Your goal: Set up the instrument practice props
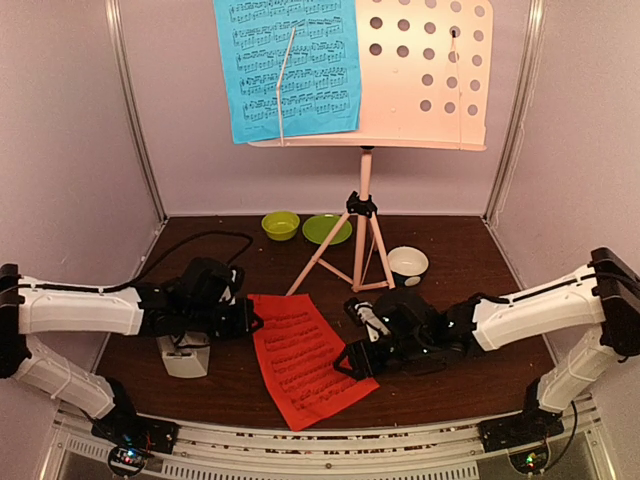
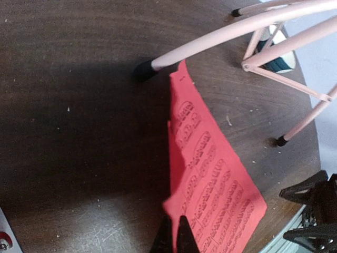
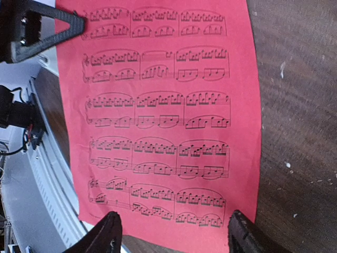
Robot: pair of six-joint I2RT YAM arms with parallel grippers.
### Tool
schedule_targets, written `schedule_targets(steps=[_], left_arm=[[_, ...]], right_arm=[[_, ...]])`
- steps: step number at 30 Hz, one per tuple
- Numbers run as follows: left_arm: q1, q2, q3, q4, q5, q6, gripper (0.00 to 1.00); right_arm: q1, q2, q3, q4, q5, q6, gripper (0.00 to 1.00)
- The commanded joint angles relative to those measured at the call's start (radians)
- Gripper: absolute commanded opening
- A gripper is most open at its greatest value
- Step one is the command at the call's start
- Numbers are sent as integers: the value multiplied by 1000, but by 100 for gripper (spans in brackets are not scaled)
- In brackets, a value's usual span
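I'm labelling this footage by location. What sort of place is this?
Probably a small robot test booth dressed as a music practice corner: a music stand holding a blue page, a red page held over the dark table, pale walls close around.

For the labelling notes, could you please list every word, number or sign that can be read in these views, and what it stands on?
No words, brands or numbers can be read.
red sheet-music page: printed staves and notes only, no title or text.
blue sheet-music page: staves and notes, too small to read.
music stand: no label shows.
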Motion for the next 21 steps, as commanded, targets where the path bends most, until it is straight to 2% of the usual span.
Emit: schedule_targets(steps=[1,5,9,11,17,21], left_arm=[[-31,-145,-27,12,4,217,0],[-73,-273,-8,-52,69,465,0],[-102,-406,18,-81,142,635,0],[-107,-451,57,-112,191,698,0],[-129,-429,275,-274,385,822,0],[-170,-368,419,-337,444,877,0]], right_arm=[[2,-142,-39,37,56,-23,74],[-5,-261,-116,87,74,-62,86],[-15,-359,-159,117,73,-110,92],[-15,-413,-168,121,76,-144,100],[-15,-620,-288,308,128,-216,100],[-15,-658,-252,271,98,-276,100]])
